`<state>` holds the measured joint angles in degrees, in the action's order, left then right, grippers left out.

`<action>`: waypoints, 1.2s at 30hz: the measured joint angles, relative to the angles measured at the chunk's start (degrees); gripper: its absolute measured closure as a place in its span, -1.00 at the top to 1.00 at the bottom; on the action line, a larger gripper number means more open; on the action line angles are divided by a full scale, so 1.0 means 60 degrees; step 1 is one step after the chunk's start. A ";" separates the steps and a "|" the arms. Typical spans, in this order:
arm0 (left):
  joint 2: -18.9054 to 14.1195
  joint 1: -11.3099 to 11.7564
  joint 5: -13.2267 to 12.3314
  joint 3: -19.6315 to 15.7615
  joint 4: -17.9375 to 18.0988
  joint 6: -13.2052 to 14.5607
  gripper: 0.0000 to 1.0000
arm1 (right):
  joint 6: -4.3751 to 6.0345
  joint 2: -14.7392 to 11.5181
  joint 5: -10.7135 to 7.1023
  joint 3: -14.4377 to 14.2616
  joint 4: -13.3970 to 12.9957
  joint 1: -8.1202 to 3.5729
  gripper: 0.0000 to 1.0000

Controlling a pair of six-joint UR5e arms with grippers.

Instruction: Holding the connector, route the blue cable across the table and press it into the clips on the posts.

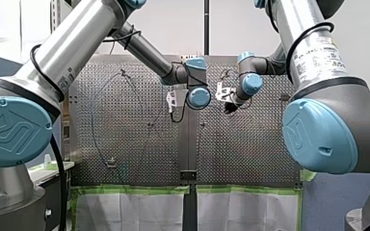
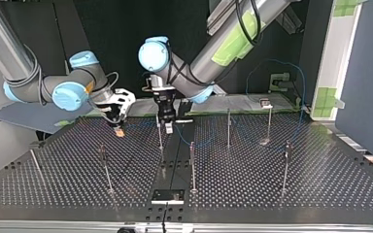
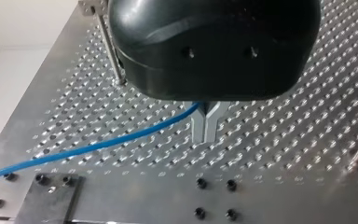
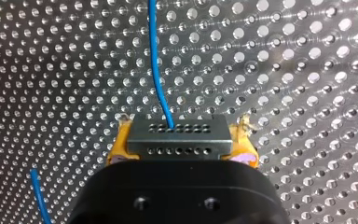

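So the table (image 2: 320,179) is a perforated metal plate that fills the lower half of the top view, with a plain darker strip (image 2: 176,155) running up its centre. Thin metal posts (image 2: 192,165) stand upright on it, spread from far left to right of centre. A small dark plate (image 2: 167,196) sits at bottom centre. The blue cable (image 2: 209,142) trails low over the holes just right of centre, but I can't tell if it touches.

Shiny perforated metal table (image 4: 307,70), glossy blue cable (image 4: 154,70)

Left gripper (image 3: 207,134) fingers (image 3: 197,127) pinch blue cable (image 3: 98,147); right gripper (image 4: 181,140) fingers (image 4: 120,148) clamp connector (image 4: 191,144).
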<state>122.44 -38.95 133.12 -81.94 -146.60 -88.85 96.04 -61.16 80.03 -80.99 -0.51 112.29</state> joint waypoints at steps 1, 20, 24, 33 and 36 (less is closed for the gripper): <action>0.0000 -0.0009 -0.0033 -0.0077 0.0075 -0.0014 -1.00 | -0.0038 -0.0004 -0.0001 -0.0025 0.0000 -0.0004 -1.00; 0.0075 0.0164 -0.1160 -0.1652 0.1485 -0.0450 -1.00 | -0.0562 -0.0025 -0.0503 -0.0625 -0.0016 0.0035 -1.00; 0.0189 0.0138 -0.1468 -0.1961 0.1566 -0.0562 -1.00 | -0.0539 -0.0025 -0.0603 -0.0629 -0.0019 0.0040 -1.00; 0.0859 0.0156 -0.2050 -0.2714 0.1815 -0.0974 -1.00 | -0.0499 0.0001 -0.0635 -0.0661 -0.0039 0.0023 -1.00; 0.0952 0.0175 -0.2094 -0.2962 0.1639 -0.1023 -1.00 | -0.0499 0.0047 -0.0635 -0.0686 -0.0054 -0.0001 -1.00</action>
<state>128.16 -37.90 120.55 -99.71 -136.77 -94.99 93.05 -60.88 76.22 -85.10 -0.83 112.29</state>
